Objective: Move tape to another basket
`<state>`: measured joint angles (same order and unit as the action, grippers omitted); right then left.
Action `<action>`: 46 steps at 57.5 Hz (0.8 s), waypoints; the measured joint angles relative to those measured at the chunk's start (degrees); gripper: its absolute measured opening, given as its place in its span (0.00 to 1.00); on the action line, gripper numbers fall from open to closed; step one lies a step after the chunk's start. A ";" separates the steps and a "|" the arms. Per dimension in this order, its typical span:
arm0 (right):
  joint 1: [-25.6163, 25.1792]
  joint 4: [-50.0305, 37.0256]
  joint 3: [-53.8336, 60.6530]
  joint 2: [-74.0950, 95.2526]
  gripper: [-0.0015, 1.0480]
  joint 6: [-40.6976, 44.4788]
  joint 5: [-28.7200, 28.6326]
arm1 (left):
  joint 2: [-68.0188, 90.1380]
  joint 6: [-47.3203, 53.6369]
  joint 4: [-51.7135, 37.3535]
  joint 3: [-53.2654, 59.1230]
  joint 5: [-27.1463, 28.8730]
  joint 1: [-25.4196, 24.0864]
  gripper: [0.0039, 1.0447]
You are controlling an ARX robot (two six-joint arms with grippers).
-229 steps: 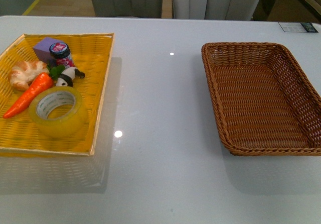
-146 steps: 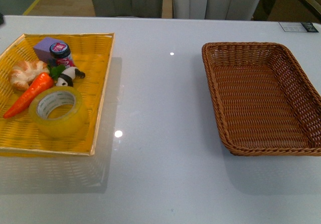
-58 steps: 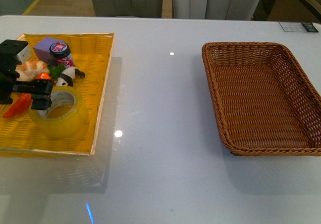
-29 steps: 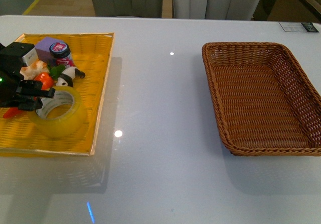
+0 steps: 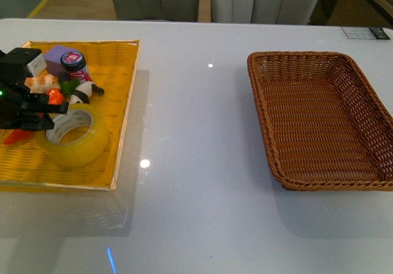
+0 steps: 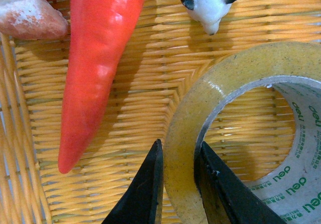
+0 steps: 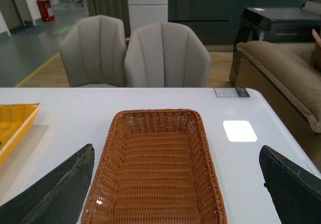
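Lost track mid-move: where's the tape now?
Front view, far left: the tape lies in the yellow tray beside the carrot, left gripper straddling its wall.
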<state>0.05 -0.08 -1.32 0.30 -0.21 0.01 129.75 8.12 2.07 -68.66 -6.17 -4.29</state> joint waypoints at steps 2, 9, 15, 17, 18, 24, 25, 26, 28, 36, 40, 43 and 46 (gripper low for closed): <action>0.00 0.00 0.00 0.00 0.91 -0.02 0.00 | -0.52 -0.76 0.00 0.00 -0.61 -0.13 0.14; 0.00 0.00 0.00 0.00 0.91 0.00 0.00 | -3.89 -3.15 0.24 0.00 -2.95 -0.55 0.14; 0.00 0.00 0.00 0.00 0.91 0.00 0.00 | -7.58 -4.87 0.52 0.00 -4.13 -0.79 0.14; 0.00 0.00 0.00 0.00 0.91 0.00 0.02 | -9.31 -5.46 0.72 0.00 -4.85 -0.76 0.14; 0.00 0.00 0.00 0.00 0.91 0.00 0.02 | -9.79 -5.62 0.79 0.00 -5.07 -0.76 0.14; 0.00 0.00 0.00 0.00 0.91 0.00 0.00 | -14.43 -6.88 1.51 0.00 -6.23 -0.20 0.14; 0.00 0.00 0.00 0.00 0.91 0.00 0.00 | -15.34 -7.06 1.70 0.00 -6.34 0.09 0.14; 0.00 0.00 0.00 0.00 0.91 0.00 0.00 | -16.37 -7.43 1.88 0.00 -6.51 0.39 0.14; 0.00 0.00 0.00 0.00 0.91 0.00 0.00 | -18.36 -7.93 2.29 0.00 -6.97 1.16 0.14; 0.00 0.00 0.00 0.00 0.91 0.00 0.00 | -24.02 -10.58 4.28 -1.22 -7.39 6.29 0.14; 0.00 0.00 0.00 0.00 0.91 0.00 0.00 | -25.33 -11.69 4.98 -2.21 -7.32 9.31 0.14; 0.00 0.00 0.00 0.00 0.91 0.00 0.00 | -25.92 -12.55 5.49 -3.02 -7.04 11.96 0.14; 0.00 0.00 0.00 0.00 0.91 0.00 0.00 | -26.05 -13.31 6.01 -3.72 -6.40 14.58 0.14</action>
<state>0.05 -0.08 -1.32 0.30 -0.21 0.01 103.70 -5.19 8.08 -72.38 -12.58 10.28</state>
